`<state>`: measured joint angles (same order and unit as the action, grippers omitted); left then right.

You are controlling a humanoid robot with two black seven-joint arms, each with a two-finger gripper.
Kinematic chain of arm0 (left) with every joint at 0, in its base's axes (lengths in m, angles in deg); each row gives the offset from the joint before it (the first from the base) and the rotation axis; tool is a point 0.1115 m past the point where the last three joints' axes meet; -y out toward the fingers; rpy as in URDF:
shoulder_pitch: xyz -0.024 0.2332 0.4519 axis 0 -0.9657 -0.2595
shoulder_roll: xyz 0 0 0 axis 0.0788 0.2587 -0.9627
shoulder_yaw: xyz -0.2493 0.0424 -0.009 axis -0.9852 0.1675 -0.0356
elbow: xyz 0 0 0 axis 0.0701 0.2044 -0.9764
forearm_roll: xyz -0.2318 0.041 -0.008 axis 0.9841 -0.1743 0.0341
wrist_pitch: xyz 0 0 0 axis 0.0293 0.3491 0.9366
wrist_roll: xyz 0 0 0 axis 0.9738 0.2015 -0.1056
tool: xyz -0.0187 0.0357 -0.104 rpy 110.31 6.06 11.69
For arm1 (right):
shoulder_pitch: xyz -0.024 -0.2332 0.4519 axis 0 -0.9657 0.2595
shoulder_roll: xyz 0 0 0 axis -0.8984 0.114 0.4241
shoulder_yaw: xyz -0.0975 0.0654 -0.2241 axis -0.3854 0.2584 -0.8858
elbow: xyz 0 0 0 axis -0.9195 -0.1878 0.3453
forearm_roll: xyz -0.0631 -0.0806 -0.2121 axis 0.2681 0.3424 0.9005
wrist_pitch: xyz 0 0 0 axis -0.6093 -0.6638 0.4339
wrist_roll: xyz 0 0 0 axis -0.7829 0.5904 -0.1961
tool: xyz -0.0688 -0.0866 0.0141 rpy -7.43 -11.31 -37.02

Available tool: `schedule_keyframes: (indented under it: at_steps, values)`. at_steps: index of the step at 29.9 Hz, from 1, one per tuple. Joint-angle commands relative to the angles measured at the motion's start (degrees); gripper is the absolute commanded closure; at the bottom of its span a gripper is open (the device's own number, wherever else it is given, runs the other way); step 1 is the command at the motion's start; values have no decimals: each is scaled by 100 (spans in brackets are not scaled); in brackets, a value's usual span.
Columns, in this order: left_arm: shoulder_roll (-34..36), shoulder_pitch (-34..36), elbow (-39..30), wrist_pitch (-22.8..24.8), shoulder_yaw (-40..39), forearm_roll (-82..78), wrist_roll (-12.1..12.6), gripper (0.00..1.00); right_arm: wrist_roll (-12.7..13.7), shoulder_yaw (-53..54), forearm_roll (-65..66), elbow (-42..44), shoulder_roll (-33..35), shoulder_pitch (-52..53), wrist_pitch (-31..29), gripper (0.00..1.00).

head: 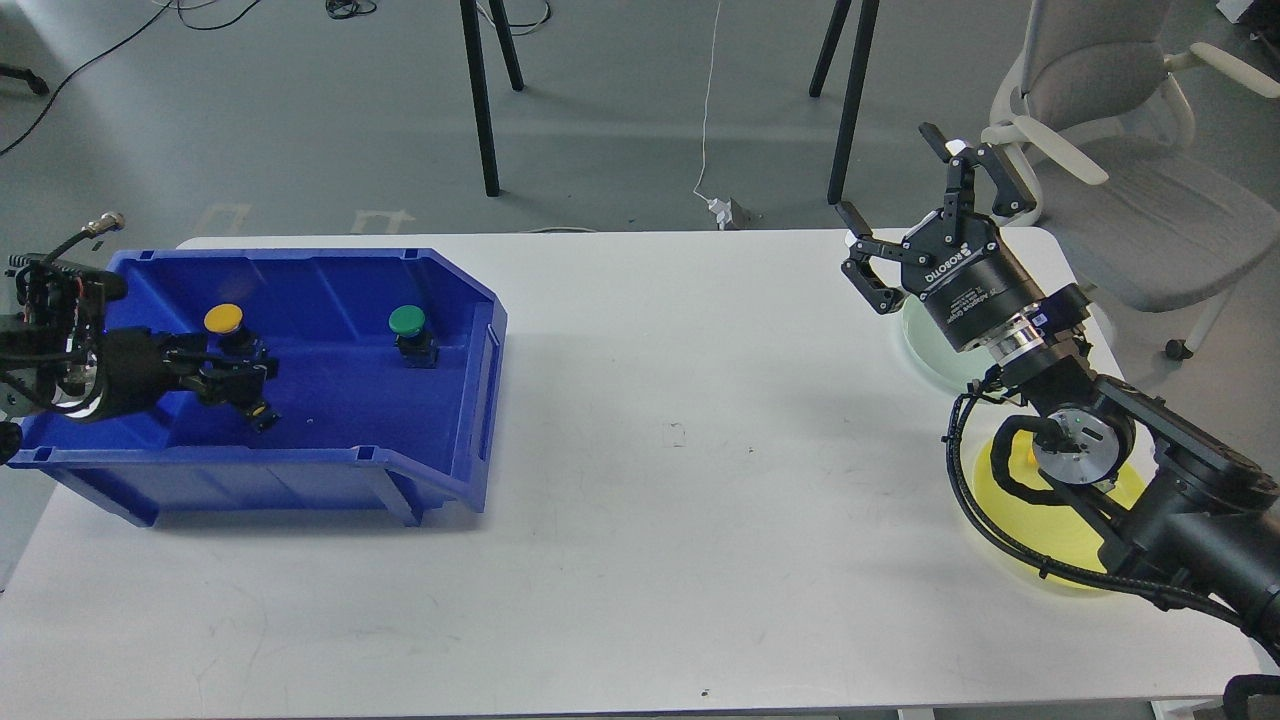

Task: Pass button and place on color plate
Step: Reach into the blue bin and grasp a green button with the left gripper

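Note:
A blue bin (470, 400) stands on the left of the white table. In it are a yellow button (223, 318) and a green button (407, 320), both upright. My left gripper (238, 375) reaches into the bin just in front of the yellow button. It sits over a third button, of which only the dark base (263, 414) shows; its fingers are too dark to tell apart. My right gripper (886, 172) is open and empty, raised above the table's far right. A pale green plate (922, 340) and a yellow plate (1040, 525) lie under my right arm.
An office chair (1120, 200) stands behind the table's right corner. Black stand legs (480, 100) and a white cable with a plug (718, 208) are on the floor behind the table.

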<state>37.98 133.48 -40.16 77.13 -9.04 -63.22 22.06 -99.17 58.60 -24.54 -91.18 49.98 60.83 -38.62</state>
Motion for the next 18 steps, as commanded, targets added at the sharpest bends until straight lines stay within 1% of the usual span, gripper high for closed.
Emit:
schedule_keyframes:
  at_steps: [1,14,18]
  values:
    - [-17,-2,21,2,0,8,-1,4,0,-1,0,-2,12,-6,0,3]
    - [-61,-160,117,28,0,8,-1,6,0,-1,0,-11,12,-85,0,3]
    - [-69,-186,117,37,0,8,-1,10,0,-1,0,-11,12,-112,0,3]
